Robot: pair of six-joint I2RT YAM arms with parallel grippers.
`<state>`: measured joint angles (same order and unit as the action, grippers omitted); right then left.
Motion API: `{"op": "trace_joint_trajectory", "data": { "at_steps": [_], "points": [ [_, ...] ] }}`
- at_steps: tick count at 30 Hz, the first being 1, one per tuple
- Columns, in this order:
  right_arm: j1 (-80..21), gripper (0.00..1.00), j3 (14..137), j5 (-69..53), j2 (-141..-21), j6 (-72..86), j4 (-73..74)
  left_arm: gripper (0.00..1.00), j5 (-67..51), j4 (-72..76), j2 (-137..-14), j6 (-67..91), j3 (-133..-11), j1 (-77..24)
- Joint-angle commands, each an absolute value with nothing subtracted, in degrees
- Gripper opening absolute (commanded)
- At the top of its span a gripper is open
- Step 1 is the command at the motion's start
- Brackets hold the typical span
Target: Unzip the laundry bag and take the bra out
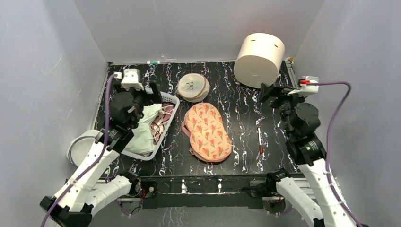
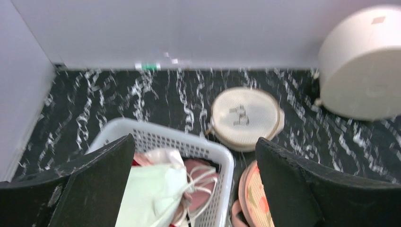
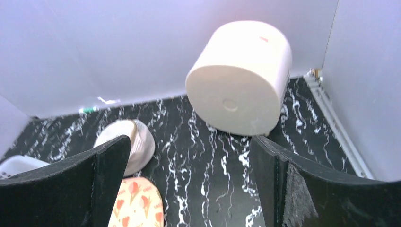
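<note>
Two grippers stood open and empty, I noted: the left gripper (image 2: 195, 144) hung over the white plastic basket (image 2: 156, 136) holding the pale mint-white bra (image 2: 151, 189), the right gripper (image 3: 189, 142) slightly farther from the peanut-shaped peach tulip-print laundry bag (image 1: 207, 132) lying between them, long axis far-left to near-right.

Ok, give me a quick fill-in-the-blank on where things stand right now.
1. The soft pale-mint bra lies in the white plastic basket, under the ____ hand.
2. The left hand and right hand both have jaws ____.
3. The peach tulip-print laundry bag lies on the black marbled table, touched by ____ hand.
Missing words: left; open; neither.
</note>
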<state>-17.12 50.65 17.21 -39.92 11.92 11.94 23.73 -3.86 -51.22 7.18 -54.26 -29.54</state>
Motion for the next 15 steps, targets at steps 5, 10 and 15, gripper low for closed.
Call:
{"op": "trace_joint_trajectory", "data": {
  "at_steps": [5, 10, 15],
  "points": [
    [-17.11, 0.98, 55.22, 17.07, -37.34, 9.44, 12.04, 0.99, 28.31, -2.21, -43.09, 3.30, -59.08, -29.70],
    [-17.08, 0.98, 54.64, 16.79, -38.58, 10.74, 12.73, 0.98, 28.50, -2.97, -42.99, 4.37, -58.06, -29.71],
    [-17.14, 0.98, 52.77, 15.91, -37.75, 12.29, 13.19, 0.98, 27.46, -4.43, -44.54, 5.73, -58.97, -29.69]
  ]
}}
